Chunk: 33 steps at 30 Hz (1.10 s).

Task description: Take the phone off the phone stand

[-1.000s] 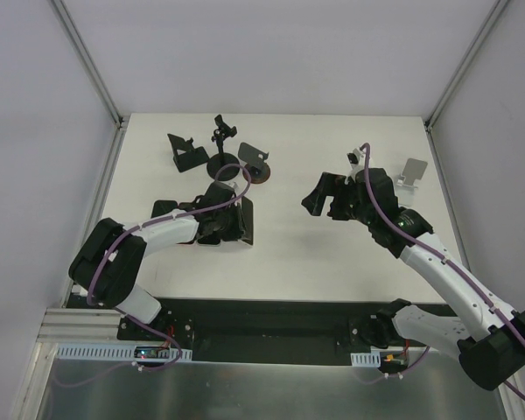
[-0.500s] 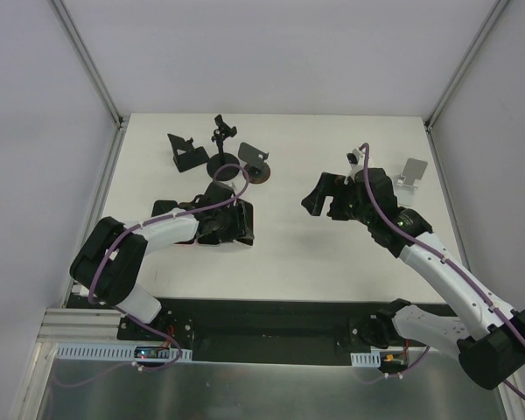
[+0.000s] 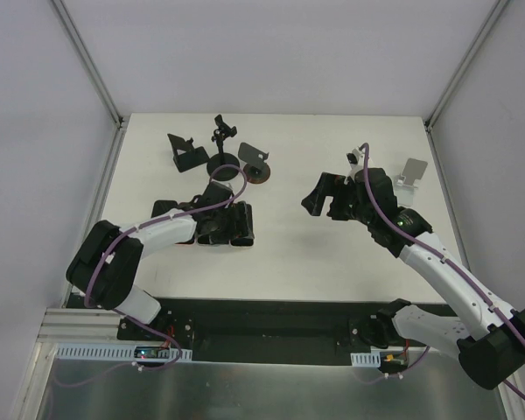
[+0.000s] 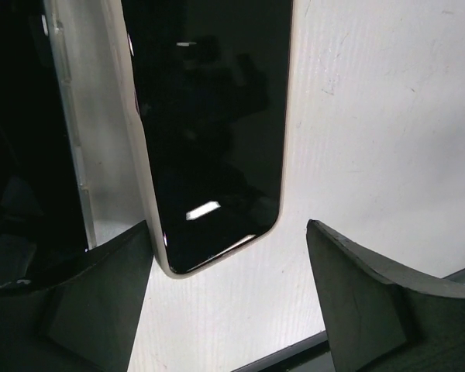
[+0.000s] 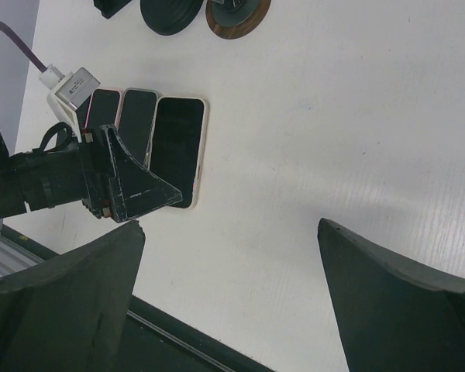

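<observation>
A phone (image 4: 209,124) with a black screen and a cream case lies flat on the white table, rightmost of four phones (image 5: 178,147) lying side by side. My left gripper (image 4: 229,302) is open, its fingers (image 4: 101,302) on either side of the phone's near end and not touching it. From above, the left gripper (image 3: 230,229) sits low over the phones (image 3: 248,223). The nearest phone stand (image 3: 255,161), grey on a round brown base, stands empty behind them. My right gripper (image 3: 328,199) hangs open above the table's middle, holding nothing (image 5: 229,287).
A black angled stand (image 3: 185,154) and a black clamp stand (image 3: 221,144) stand at the back left. A silver stand (image 3: 411,171) is at the right, behind the right arm. A second phone (image 4: 23,155) lies close to the left finger.
My left gripper has opened and let go of the cream-cased phone, which now lies flat beside the others. The right arm has not moved.
</observation>
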Motion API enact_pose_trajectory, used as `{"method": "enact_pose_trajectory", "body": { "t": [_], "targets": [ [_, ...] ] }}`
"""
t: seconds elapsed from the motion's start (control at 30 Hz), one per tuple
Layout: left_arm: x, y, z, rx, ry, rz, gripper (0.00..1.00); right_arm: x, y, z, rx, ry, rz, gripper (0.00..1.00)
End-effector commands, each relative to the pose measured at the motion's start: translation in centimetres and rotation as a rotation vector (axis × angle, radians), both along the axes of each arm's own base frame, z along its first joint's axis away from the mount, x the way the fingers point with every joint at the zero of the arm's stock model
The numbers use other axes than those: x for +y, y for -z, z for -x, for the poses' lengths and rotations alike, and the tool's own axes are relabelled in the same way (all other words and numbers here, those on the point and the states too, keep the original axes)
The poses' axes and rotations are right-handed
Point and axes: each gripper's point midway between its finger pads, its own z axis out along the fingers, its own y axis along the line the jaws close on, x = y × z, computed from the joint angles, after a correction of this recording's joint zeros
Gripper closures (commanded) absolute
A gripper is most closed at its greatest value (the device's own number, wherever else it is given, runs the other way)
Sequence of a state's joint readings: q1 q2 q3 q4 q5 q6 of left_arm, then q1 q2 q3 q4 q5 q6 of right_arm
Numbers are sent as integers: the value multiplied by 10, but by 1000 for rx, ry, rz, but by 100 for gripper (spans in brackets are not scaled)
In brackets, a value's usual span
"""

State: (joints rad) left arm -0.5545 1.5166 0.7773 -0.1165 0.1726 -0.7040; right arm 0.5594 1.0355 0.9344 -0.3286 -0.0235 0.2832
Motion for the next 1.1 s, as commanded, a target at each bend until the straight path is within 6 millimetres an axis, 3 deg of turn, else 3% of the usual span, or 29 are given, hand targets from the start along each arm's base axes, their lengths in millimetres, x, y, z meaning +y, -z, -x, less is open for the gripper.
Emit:
{"method": "enact_pose_trajectory", "body": {
  "t": [0.0, 0.27, 0.37, 0.43, 0.47, 0.5, 0.53, 0.6, 0.63, 0.7, 0.73, 0.93, 1.07],
  "targets": [
    [5, -30, -18, -105, -10, -14, 21, -1, 0, -1, -2, 4, -3, 4],
    [2, -57, -25, -189, 38, -47, 9, -4, 0, -4, -7, 18, 10, 4],
    [-20, -75, -34, -229, 93, -20, 4, -9, 1, -6, -15, 42, 32, 4],
    [-36, -79, -35, -231, 141, -1, 1, -12, 0, -7, -22, 51, 41, 4],
    [-43, -70, -37, -213, 168, -15, 1, -13, 0, -7, -27, 57, 47, 4],
    [-57, -78, -40, -231, 196, 1, 1, -15, -1, -8, -29, 63, 52, 4],
    [-65, -69, -40, -201, 221, 2, 1, -17, -1, -8, -29, 68, 55, 4],
    [-82, -72, -43, -201, 268, 19, 1, -20, -2, -9, -36, 80, 65, 4],
    [-86, -59, -40, -162, 290, 9, 1, -22, -2, -9, -37, 89, 67, 4],
    [-95, -56, -42, -151, 320, 10, 1, -28, -3, -10, -48, 112, 79, 4],
    [-98, -46, -38, -125, 338, -5, 1, -29, -2, -10, -48, 118, 84, 4],
    [-90, -16, -27, -56, 379, -88, 1, -38, -1, -13, -54, 155, 103, 4],
    [-70, -2, -26, -50, 370, -184, 1, -35, 1, -15, -41, 149, 102, 4]
  ]
}}
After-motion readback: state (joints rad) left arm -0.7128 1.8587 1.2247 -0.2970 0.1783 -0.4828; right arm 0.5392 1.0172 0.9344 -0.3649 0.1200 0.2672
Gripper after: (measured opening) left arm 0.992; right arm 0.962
